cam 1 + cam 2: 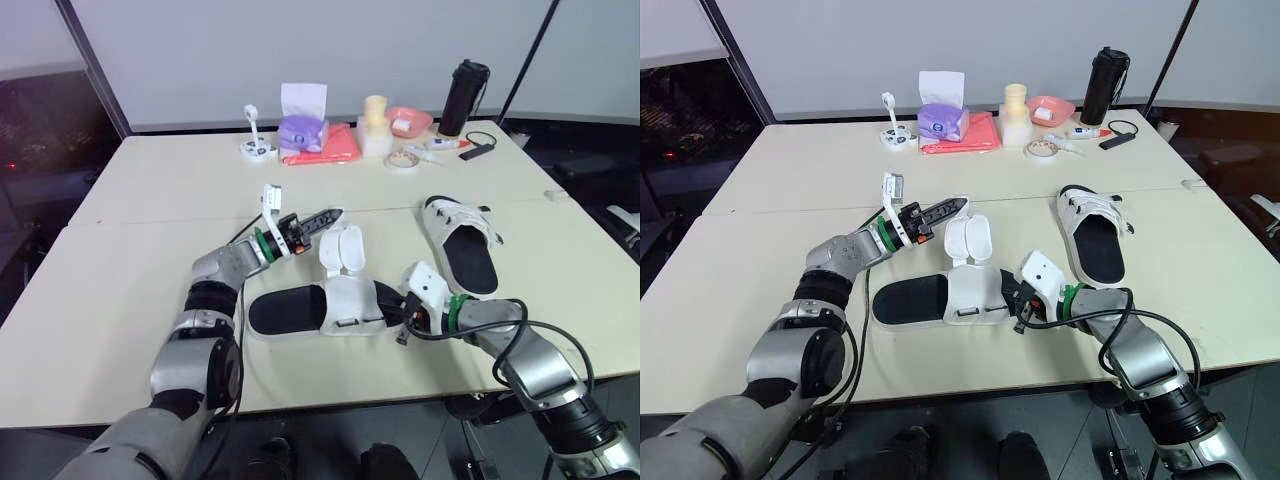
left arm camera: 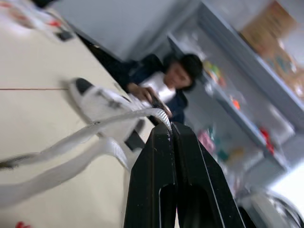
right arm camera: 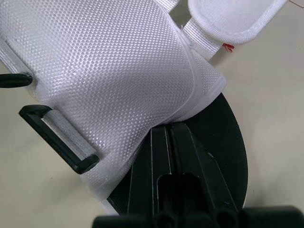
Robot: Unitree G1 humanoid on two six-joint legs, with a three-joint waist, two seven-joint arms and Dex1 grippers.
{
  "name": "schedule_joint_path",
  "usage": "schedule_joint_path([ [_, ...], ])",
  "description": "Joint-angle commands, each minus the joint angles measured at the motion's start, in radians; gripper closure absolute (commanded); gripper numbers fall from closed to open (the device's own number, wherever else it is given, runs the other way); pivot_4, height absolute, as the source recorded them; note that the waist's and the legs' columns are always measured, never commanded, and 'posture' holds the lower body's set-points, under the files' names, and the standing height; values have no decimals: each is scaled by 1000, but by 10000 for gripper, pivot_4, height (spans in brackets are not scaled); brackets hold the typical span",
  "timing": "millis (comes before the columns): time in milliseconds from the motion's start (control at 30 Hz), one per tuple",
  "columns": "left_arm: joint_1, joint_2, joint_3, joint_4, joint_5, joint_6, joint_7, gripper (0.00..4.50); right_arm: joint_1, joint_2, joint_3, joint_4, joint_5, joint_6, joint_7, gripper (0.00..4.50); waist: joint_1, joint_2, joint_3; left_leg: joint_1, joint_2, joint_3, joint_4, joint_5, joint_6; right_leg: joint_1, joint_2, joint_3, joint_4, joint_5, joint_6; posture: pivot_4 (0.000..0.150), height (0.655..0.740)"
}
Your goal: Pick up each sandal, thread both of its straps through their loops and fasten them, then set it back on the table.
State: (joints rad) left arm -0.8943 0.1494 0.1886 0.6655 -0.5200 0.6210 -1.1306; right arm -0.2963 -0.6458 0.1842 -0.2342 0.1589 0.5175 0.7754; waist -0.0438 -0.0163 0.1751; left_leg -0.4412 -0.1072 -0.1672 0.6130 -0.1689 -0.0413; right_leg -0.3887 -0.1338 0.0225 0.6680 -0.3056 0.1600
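A black-soled sandal (image 1: 292,310) with a white mesh upper (image 3: 109,66) lies near the table's front, its padded strap flaps (image 1: 343,248) folded open toward the back. My left gripper (image 1: 330,216) hovers just behind those flaps, shut on the tip of a thin white webbing strap (image 2: 118,116). At the sandal's toe end my right gripper (image 1: 400,312) is shut on the edge of the upper. A black buckle loop (image 3: 57,138) sits on the side of the upper. The second sandal (image 1: 462,250) lies to the right with its straps across the upper.
Along the table's back edge stand a purple tissue box (image 1: 303,130), a red cloth (image 1: 332,146), a cream container (image 1: 375,124), a pink bowl (image 1: 408,121), a tape roll (image 1: 402,160) and a black bottle (image 1: 465,96). A person (image 2: 171,80) sits beyond the table.
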Motion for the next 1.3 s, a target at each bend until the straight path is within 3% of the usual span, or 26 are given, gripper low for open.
schedule_joint_path([
  [33, 101, 52, -146, -205, 55, -100, -151, 44604, 0, 2, 8, -2, -10, 2, 4, 45000, 0, 0, 0, 0, 0, 0, 0, 0, 0, 0, 0, 0, 0, 0, 0, 1500, 7400],
  [267, 235, 155, -247, -450, 21, -100, -280, 44604, -7, -1, 10, 7, -16, -6, 13, 45000, 3, 0, 0, 0, 1, -2, 0, 0, 0, 0, 0, 0, -1, 1, -2, 1500, 7400],
  [500, 306, 244, -389, -518, 141, -312, -380, 44604, -23, 5, 14, 24, -26, -14, 24, 45000, 5, 2, -1, 0, 1, -2, -1, 0, 0, 0, 0, 1, -2, 1, -2, 1500, 7400],
  [633, 292, 239, -435, -414, 277, -665, -368, 44604, -29, 5, 14, 34, -29, -21, 28, 45000, 9, 2, -1, 0, 1, -2, -1, 0, 0, 0, 0, 1, -3, 1, -2, 1500, 7400],
  [1000, 178, 200, -510, -55, 478, -1643, -310, 44604, -32, 4, 9, 46, -35, -26, 37, 45000, 27, 2, -2, 0, 1, -2, 0, 0, 0, 0, 0, 1, -3, 1, -2, 1500, 7400],
  [1067, 149, 198, -528, 11, 493, -1749, -287, 44604, -33, 4, 9, 48, -36, -27, 39, 45000, 28, 2, -2, 0, 1, -2, 0, 0, 0, 0, 0, 1, -3, 1, -2, 1500, 7400],
  [1133, 137, 190, -529, 48, 471, -1714, -267, 44604, -34, 4, 8, 49, -37, -27, 40, 45000, 29, 2, -2, 0, 1, -2, 0, 0, 0, 0, 0, 1, -3, 1, -2, 1500, 7400],
  [1300, 157, 159, -481, 11, 333, -1352, -236, 44604, -37, 6, 4, 54, -40, -29, 37, 45000, 27, 2, -2, 0, 0, -2, 0, 0, 0, 1, 0, 1, -3, 1, -2, 1500, 7400],
])
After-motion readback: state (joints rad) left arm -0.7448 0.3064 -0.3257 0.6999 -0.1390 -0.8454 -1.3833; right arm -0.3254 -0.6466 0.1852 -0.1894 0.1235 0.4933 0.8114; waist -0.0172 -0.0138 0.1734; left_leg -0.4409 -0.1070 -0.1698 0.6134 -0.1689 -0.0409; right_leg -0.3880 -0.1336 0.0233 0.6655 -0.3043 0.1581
